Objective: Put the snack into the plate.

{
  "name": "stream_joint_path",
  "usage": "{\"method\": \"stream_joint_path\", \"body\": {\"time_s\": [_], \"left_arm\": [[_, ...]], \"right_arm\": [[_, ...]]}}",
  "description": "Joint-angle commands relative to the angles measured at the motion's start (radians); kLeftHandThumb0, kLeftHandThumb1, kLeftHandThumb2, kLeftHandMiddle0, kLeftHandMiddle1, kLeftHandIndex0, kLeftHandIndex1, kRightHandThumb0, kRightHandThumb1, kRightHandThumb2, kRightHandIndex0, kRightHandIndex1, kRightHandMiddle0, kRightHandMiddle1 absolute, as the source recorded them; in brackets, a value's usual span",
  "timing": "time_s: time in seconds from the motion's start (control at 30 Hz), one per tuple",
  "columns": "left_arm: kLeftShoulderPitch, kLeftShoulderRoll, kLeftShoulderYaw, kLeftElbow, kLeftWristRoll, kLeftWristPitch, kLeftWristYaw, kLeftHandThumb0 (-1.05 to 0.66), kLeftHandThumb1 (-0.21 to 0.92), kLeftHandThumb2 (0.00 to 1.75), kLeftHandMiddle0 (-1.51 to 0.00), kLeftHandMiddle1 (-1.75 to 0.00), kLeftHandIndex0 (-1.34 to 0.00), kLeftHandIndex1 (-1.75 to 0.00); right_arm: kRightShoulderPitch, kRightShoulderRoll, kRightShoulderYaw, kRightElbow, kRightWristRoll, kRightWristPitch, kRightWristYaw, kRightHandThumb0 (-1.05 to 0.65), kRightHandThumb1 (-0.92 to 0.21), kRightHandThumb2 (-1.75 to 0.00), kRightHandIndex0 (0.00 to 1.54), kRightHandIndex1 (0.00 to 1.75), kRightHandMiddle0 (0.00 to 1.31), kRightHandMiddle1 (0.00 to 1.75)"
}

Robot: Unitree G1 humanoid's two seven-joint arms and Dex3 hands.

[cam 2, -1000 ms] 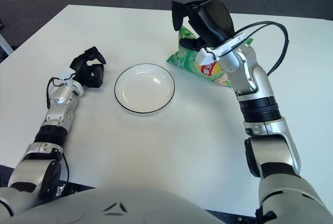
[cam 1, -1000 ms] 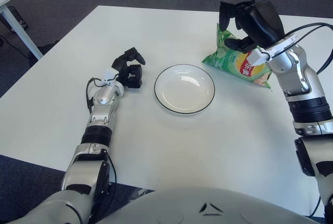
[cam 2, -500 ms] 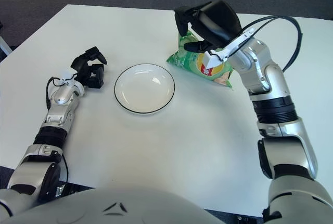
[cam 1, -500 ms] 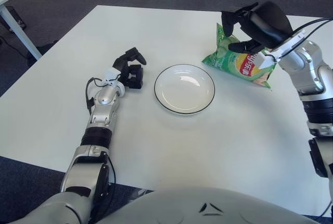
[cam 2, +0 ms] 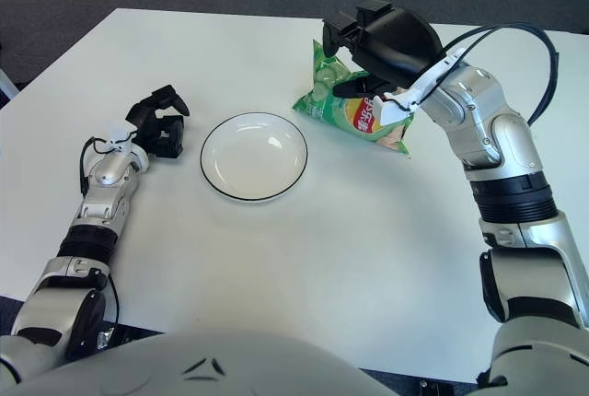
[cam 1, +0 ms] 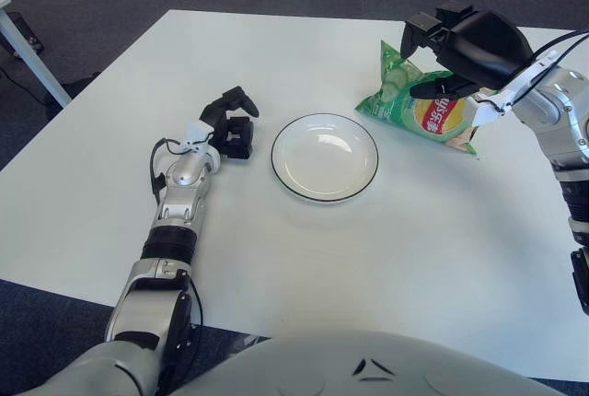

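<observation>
The snack, a green chip bag [cam 1: 431,118], lies on the white table to the right of the plate, with its far left corner tilted up. The white plate [cam 1: 324,158] with a dark rim sits mid-table and holds nothing. My right hand [cam 1: 421,61] hovers just over the bag's far side with its fingers spread above it and the thumb low over the bag's face; it does not hold the bag. My left hand [cam 1: 236,123] rests on the table left of the plate, fingers relaxed and holding nothing.
The table's far edge runs just behind the bag. A black cable [cam 1: 555,44] loops off my right forearm. A white table leg [cam 1: 32,44] stands on the grey carpet at the far left.
My right hand and forearm have swung to the right and slightly back over the bag. The bag and plate have stayed in place. The left hand has barely moved.
</observation>
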Motion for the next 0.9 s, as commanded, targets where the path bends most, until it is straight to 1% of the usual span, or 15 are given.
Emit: {"method": "stream_joint_path", "body": {"time_s": [0.0, 0.03, 0.1, 0.2, 0.37, 0.63, 0.87], "left_arm": [[0.075, -0.039, -0.009, 0.037, -0.003, -0.004, -0.001, -0.50, 0.26, 1.38, -1.24, -1.75, -0.66, -1.75], [0.073, -0.037, -0.008, 0.040, -0.003, -0.005, -0.003, -0.50, 0.26, 1.38, -1.24, -1.75, -0.66, -1.75], [0.071, -0.034, -0.008, 0.045, -0.003, -0.006, -0.006, -0.50, 0.26, 1.38, -1.24, -1.75, -0.66, -1.75], [0.068, -0.030, -0.007, 0.052, -0.004, -0.007, -0.011, -0.50, 0.27, 1.37, -1.23, -1.75, -0.65, -1.75], [0.068, -0.029, -0.008, 0.054, 0.001, -0.010, -0.008, -0.50, 0.27, 1.37, -1.22, -1.75, -0.65, -1.75], [0.063, -0.026, -0.003, 0.060, -0.011, 0.005, -0.018, -0.49, 0.29, 1.34, -1.22, -1.75, -0.63, -1.75], [0.062, -0.028, -0.002, 0.066, -0.006, -0.005, -0.012, -0.49, 0.30, 1.33, -1.22, -1.75, -0.62, -1.75]], "right_arm": [[0.007, -0.027, 0.004, 0.008, -0.020, 0.017, 0.032, -1.04, -0.92, -0.65, 0.01, 0.79, 0.00, 1.04], [0.010, -0.035, 0.002, 0.020, -0.022, 0.015, 0.032, -1.04, -0.92, -0.66, 0.01, 0.74, 0.00, 1.01], [0.011, -0.042, 0.002, 0.043, -0.026, 0.011, 0.029, -1.04, -0.92, -0.69, 0.00, 0.59, 0.00, 0.90], [-0.001, -0.041, 0.012, 0.082, -0.032, 0.017, 0.036, -1.05, -0.92, -0.72, 0.00, 0.43, 0.00, 0.80], [-0.012, -0.037, 0.019, 0.091, -0.023, 0.053, 0.084, -1.05, -0.92, -0.75, 0.00, 0.24, 0.00, 0.68], [-0.031, -0.037, 0.023, 0.107, 0.009, 0.096, 0.172, -1.05, -0.92, -0.73, 0.00, 0.06, 0.00, 0.56], [-0.047, -0.038, 0.030, 0.138, 0.012, 0.089, 0.189, -1.05, -0.92, -0.70, 0.00, 0.00, 0.00, 0.51]]}}
